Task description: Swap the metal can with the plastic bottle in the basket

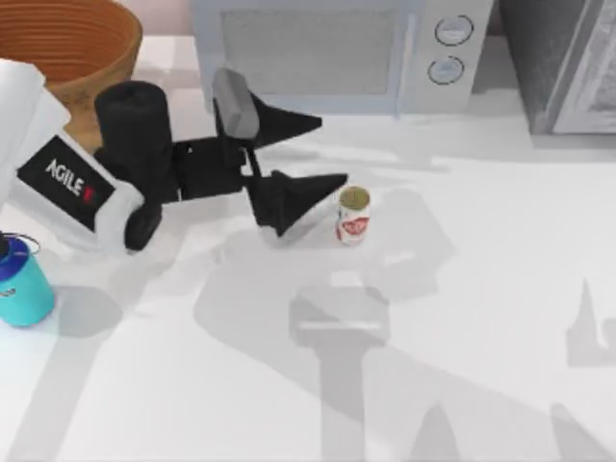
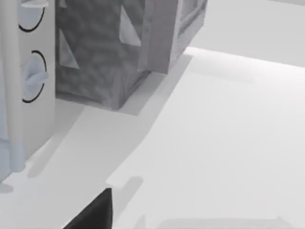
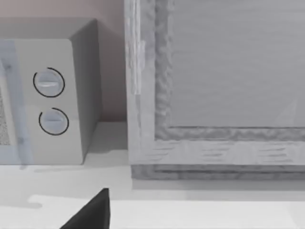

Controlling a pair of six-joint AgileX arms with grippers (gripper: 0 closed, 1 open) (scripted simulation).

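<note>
A white table (image 1: 462,318) seen from above. The left arm reaches in from the table's left edge, its black gripper (image 1: 322,154) lying sideways with the two pointed fingers spread wide apart and nothing between them. The nearer fingertip (image 1: 332,181) sits just beside the can (image 1: 353,216), which stands upright near the middle of the table, slightly toward the back; whether they touch cannot be told. The bottle (image 1: 19,284) stands upright at the table's left edge, well apart from the can. The basket (image 1: 72,43) sits in the back left corner, partly behind the arm. A microwave (image 1: 337,48) stands along the back edge, with a grey cabinet (image 1: 568,63) in the back right corner. The right wrist view faces the microwave's dials (image 3: 50,100) and the cabinet (image 3: 219,86), with one dark fingertip (image 3: 93,212) showing; its jaw state cannot be told.
</note>
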